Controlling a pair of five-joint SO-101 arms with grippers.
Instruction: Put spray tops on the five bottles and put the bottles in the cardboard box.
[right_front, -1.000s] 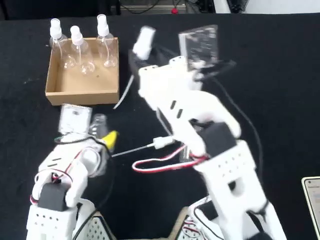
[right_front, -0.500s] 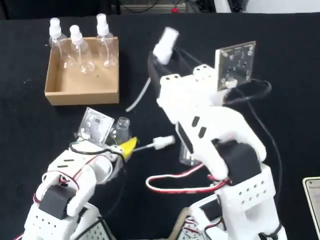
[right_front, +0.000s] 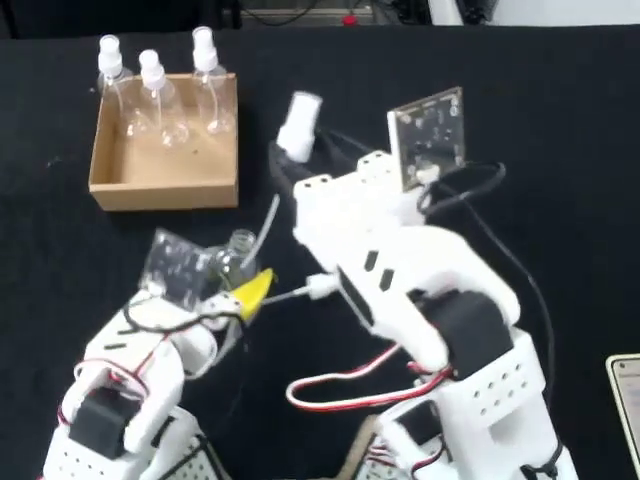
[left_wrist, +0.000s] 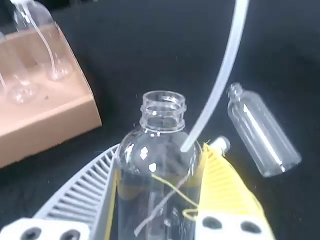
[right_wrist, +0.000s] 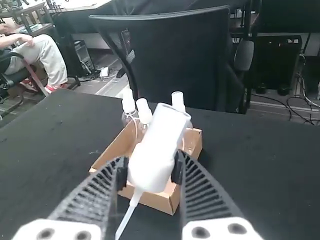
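Jaws of the left gripper (left_wrist: 161, 150) are closed around the body of an uncapped bottle (left_wrist: 162, 107), a little in front of the cardboard box (right_front: 160, 190). The right gripper (right_wrist: 150, 160) pinches a white spray top (right_wrist: 162, 130) higher up, and its dip tube (left_wrist: 220, 75) hangs with the tip just beside the bottle's neck, outside the mouth. Another spray top (right_front: 322, 287) and a second bare bottle (left_wrist: 262, 135) lie on the black counter (right_front: 560, 120) near the held one, and three capped bottles (right_front: 150, 85) stand at the far side of the box
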